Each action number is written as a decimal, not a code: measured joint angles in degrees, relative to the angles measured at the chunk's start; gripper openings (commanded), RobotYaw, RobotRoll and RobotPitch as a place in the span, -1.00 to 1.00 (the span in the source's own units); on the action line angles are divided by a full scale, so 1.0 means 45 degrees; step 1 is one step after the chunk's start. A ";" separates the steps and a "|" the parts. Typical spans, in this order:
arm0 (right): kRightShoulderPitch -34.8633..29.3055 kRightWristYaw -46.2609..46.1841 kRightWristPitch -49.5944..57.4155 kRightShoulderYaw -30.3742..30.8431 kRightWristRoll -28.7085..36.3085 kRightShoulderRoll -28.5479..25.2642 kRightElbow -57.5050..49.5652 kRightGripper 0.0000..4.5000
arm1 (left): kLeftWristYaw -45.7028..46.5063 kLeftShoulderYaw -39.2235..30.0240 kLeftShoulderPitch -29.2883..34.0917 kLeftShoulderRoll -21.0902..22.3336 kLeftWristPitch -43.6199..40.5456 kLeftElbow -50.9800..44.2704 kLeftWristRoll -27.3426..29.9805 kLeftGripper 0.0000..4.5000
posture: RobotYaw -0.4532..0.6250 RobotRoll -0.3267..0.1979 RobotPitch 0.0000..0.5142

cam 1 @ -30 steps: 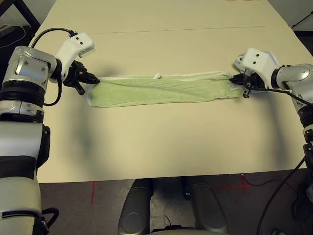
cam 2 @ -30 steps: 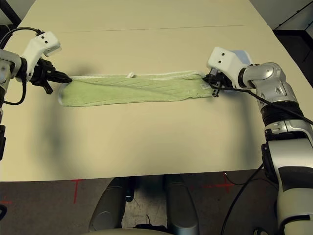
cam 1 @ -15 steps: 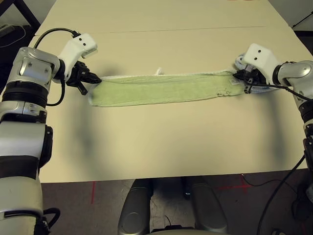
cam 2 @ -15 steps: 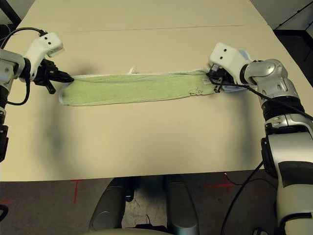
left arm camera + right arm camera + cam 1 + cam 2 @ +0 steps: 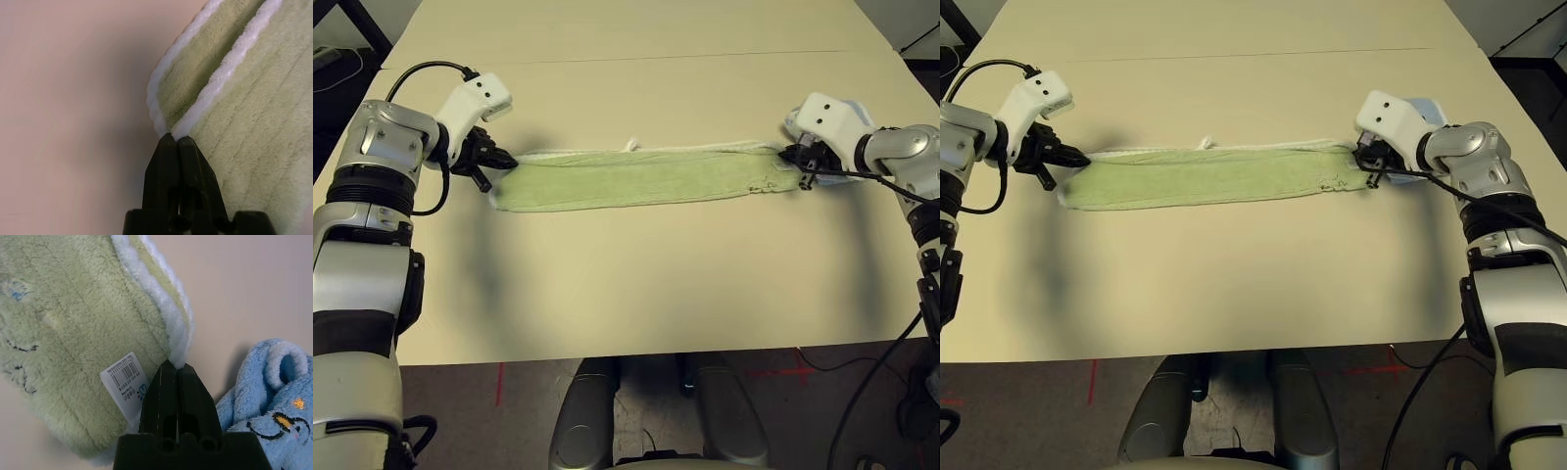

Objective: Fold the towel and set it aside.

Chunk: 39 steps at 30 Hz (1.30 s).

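You have the green towel (image 5: 636, 178) stretched lengthwise across the counter (image 5: 636, 284), folded into a narrow strip. Your left pincer (image 5: 506, 161) pinches one end's white edging; your right pincer (image 5: 795, 162) pinches the other end, beside a blue towel (image 5: 266, 396).

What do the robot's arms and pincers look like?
Shiny silver forearms with black ringed joints. Each wrist carries a boxy white housing with small dark dots, and a black cable loops along each arm. The left pincer and right pincer each have two slim black fingers tapering to a point.
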<state>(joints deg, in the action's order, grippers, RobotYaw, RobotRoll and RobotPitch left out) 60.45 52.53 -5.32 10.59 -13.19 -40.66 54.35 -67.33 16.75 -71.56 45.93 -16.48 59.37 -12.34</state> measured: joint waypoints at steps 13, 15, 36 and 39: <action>0.0145 -0.0388 -0.0006 -0.0012 -0.0102 0.0117 0.0073 0.18 | 0.0528 -0.0270 -0.0027 -0.0020 0.0143 0.0082 -0.0040 0.14 | -0.04 0.25 0.02; 0.0202 -0.0432 -0.0010 -0.0024 -0.0092 0.0100 0.0067 0.51 | 0.0629 -0.0398 -0.0048 -0.0020 0.0152 0.0081 -0.0038 0.48 | -0.04 0.25 0.02; -0.0486 0.1154 -0.0323 -0.2376 0.2802 -0.1004 -0.1105 0.99 | -0.1948 -0.2231 0.0573 0.0932 -0.0518 -0.2809 0.1820 0.98 | -0.04 0.25 -0.06; -0.1004 0.1663 0.0166 -0.3043 0.3701 -0.1055 -0.1840 0.99 | -0.2048 -0.2635 0.1208 0.0945 -0.1305 -0.3745 0.2371 0.98 | -0.04 0.25 -0.08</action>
<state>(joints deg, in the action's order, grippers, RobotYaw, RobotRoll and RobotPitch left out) 55.93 60.01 -4.57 -3.10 3.47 -45.41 46.07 -76.55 4.89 -66.12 50.18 -22.35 42.52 -1.67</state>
